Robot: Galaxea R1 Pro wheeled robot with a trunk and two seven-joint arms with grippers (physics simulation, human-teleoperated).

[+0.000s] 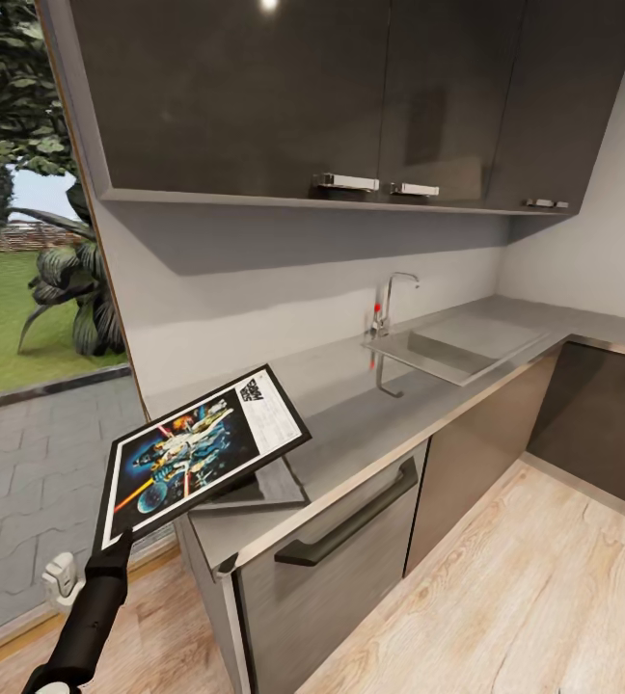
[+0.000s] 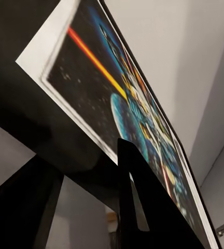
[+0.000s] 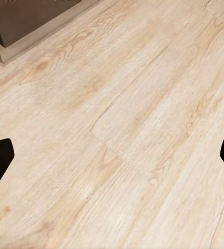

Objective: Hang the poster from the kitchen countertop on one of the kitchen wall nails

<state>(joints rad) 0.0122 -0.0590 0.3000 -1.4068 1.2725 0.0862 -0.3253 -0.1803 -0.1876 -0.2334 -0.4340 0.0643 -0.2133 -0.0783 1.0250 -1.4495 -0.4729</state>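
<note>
The poster (image 1: pixel 202 448), colourful figures on dark blue with a white border and thin black frame, hangs tilted above the left end of the grey metal countertop (image 1: pixel 390 410) and is reflected in it. My left gripper (image 1: pixel 120 547) is shut on the poster's near lower corner. In the left wrist view the poster (image 2: pixel 117 104) slants close overhead, with the left gripper (image 2: pixel 83 155) clamped on its edge and dark fingers (image 2: pixel 138 207) on either side. My right gripper (image 3: pixel 112 155) is open, tips far apart, over bare wooden floor (image 3: pixel 117 93).
A sink (image 1: pixel 462 349) with a tap (image 1: pixel 392 294) is set in the countertop further right. Dark upper cabinets (image 1: pixel 351 96) hang above the grey back wall. Below are dark cabinet fronts with a bar handle (image 1: pixel 351 525). A glass opening to a garden (image 1: pixel 23 318) is at left.
</note>
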